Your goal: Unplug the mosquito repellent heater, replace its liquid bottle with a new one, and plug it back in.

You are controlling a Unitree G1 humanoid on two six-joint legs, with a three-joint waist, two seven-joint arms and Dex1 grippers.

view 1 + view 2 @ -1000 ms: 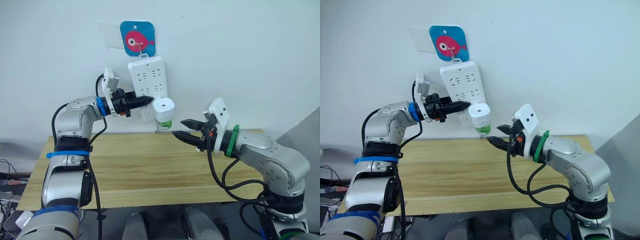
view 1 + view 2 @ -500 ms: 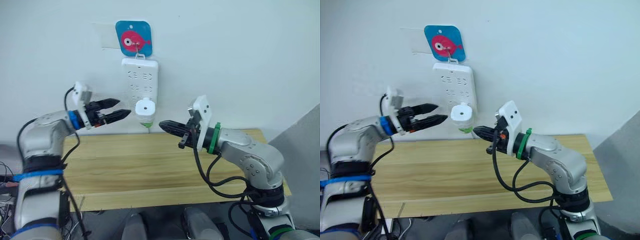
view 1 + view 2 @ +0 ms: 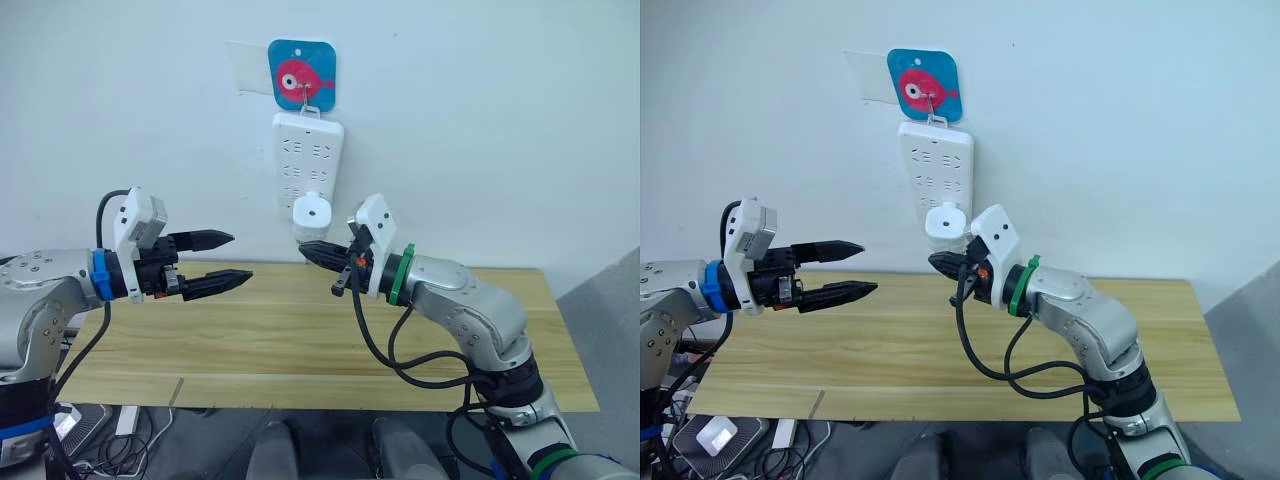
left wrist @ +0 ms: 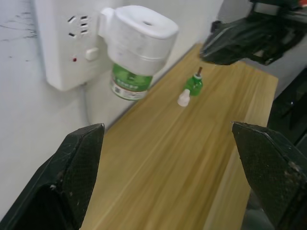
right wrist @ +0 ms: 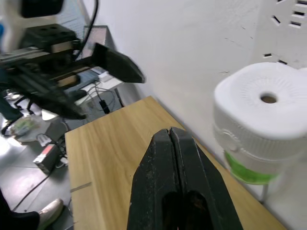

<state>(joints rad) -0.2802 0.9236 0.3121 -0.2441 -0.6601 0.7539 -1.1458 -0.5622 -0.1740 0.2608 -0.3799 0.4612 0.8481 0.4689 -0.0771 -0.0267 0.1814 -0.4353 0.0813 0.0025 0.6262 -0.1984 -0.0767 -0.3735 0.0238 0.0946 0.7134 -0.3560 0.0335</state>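
My left claw [image 3: 222,259] hung with its fingers spread wide above the wooden table [image 3: 300,330], well apart from the wall. My right claw [image 3: 308,250] had its fingers pressed together on nothing, the tips just below and beside the mosquito repellent heater [image 3: 312,214]. The heater sat plugged into the bottom of the white power strip [image 3: 307,158], its green liquid bottle [image 4: 129,84] screwed in beneath. Past the heater, on the table near my right claw, stood a small green bottle [image 4: 194,83] with a white cap [image 4: 183,97] just beside it.
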